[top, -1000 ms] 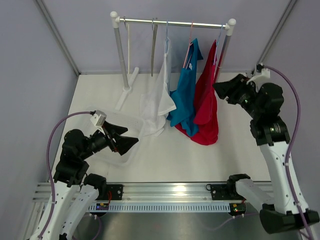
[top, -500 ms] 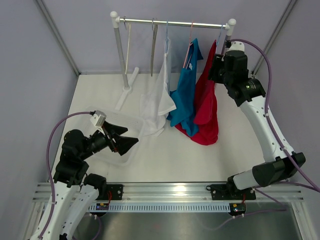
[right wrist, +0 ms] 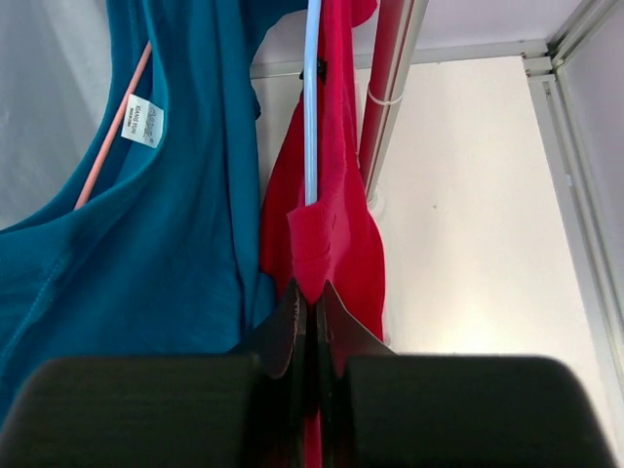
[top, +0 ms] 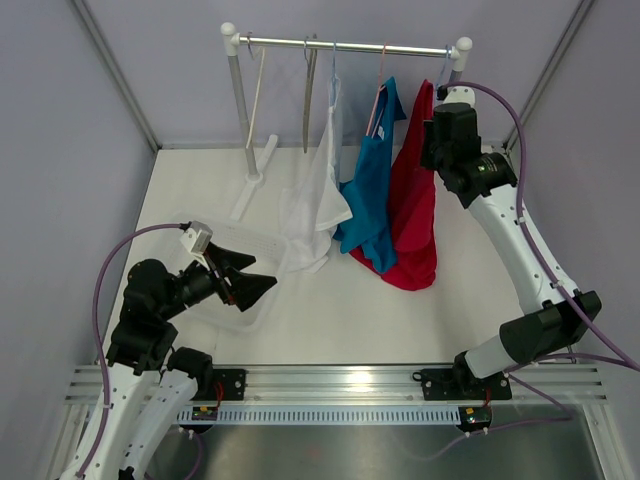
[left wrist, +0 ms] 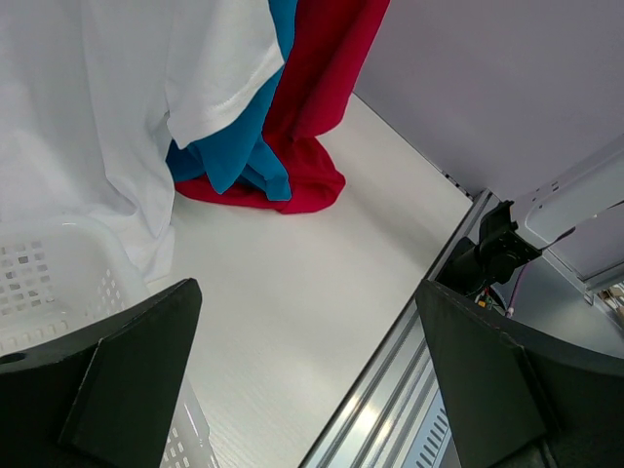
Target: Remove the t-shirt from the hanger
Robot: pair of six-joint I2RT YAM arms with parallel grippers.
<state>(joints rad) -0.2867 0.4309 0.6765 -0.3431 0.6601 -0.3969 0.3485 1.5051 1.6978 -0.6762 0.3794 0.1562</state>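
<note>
- Currently, what is the right gripper (right wrist: 310, 297) status?
- Closed, pinching a fold of the red shirt (right wrist: 327, 244), which hangs on its hanger (right wrist: 311, 97) at the rail (top: 350, 45), right end.
- And the left gripper (left wrist: 307, 292)?
- Fully spread, holding nothing, over the basket (left wrist: 39, 253).

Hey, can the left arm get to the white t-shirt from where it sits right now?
Probably yes: the left fingers are open, and the white t-shirt hangs just ahead with nothing seen between.
</note>
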